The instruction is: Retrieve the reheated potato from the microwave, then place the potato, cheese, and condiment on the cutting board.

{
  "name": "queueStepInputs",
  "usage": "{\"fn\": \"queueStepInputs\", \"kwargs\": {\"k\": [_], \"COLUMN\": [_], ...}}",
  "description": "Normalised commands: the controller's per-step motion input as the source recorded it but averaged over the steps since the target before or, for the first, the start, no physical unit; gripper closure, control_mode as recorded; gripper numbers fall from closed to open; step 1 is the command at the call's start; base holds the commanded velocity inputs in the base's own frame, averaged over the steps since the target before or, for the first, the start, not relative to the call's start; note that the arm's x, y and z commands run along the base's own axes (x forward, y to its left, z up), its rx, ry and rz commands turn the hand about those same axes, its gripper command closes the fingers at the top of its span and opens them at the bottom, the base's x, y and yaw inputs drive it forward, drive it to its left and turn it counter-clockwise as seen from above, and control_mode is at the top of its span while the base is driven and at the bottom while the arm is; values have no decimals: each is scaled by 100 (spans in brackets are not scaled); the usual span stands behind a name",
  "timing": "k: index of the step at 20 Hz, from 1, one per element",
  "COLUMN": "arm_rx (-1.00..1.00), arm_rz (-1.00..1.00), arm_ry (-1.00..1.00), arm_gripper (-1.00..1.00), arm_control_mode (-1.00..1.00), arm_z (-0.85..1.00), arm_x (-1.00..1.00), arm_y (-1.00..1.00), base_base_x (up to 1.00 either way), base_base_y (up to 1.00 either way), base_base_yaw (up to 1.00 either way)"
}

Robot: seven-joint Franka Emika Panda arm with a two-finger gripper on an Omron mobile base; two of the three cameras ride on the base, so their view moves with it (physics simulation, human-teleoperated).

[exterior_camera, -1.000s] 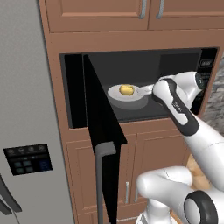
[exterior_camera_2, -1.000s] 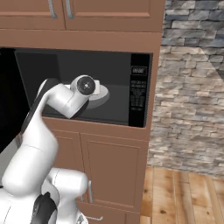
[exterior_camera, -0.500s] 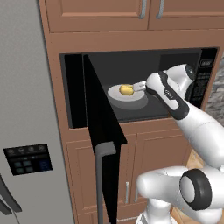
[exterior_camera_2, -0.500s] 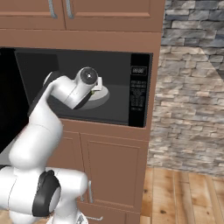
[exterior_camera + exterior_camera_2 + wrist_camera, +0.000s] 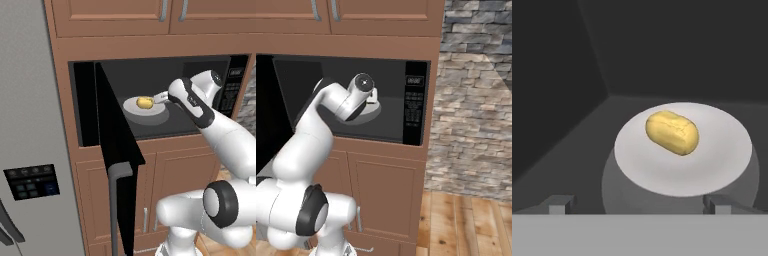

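The microwave (image 5: pixel 235 85) stands open, its black door (image 5: pixel 112 145) swung out to the left. Inside it a yellowish potato (image 5: pixel 145 103) lies on a white plate (image 5: pixel 155 114). My gripper (image 5: pixel 159 97) has reached into the cavity from the right and sits just beside the potato, open and empty. In the hand view the potato (image 5: pixel 672 132) rests a little left of the plate's (image 5: pixel 722 150) middle, ahead of my gripper (image 5: pixel 639 205), and one fingertip (image 5: pixel 559 204) shows at each lower side, set wide apart. The cheese, condiment and cutting board are out of view.
The open door's grey bar handle (image 5: pixel 117 200) juts toward the base, left of my arm. A grey fridge (image 5: pixel 30 100) with a dispenser panel (image 5: pixel 32 182) fills the left. Wooden cabinets sit above and below. A stone wall (image 5: pixel 476 90) stands to the right.
My hand has pushed deeper into the microwave and to the left, closing in on the potato. The jaws stayed open and the potato has not moved.
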Motion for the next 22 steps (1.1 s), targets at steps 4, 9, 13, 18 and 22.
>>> {"fn": "queueStepInputs", "kwargs": {"k": [4, 9, 13, 18, 22], "arm_rx": [0, 0, 0, 0, 0], "arm_rz": [0, 0, 0, 0, 0], "arm_ry": [0, 0, 0, 1, 0], "arm_gripper": [-100, -100, -100, -100, -100], "arm_control_mode": [-100, -100, -100, -100, -100], "arm_z": [-17, -14, -5, -9, -13], "arm_x": [24, 25, 34, 29, 23], "arm_y": [0, 0, -1, -1, 2], "base_base_x": [0, 0, 0, 0, 0], "base_base_y": [0, 0, 0, 0, 0], "base_base_yaw": [0, 0, 0, 0, 0]}}
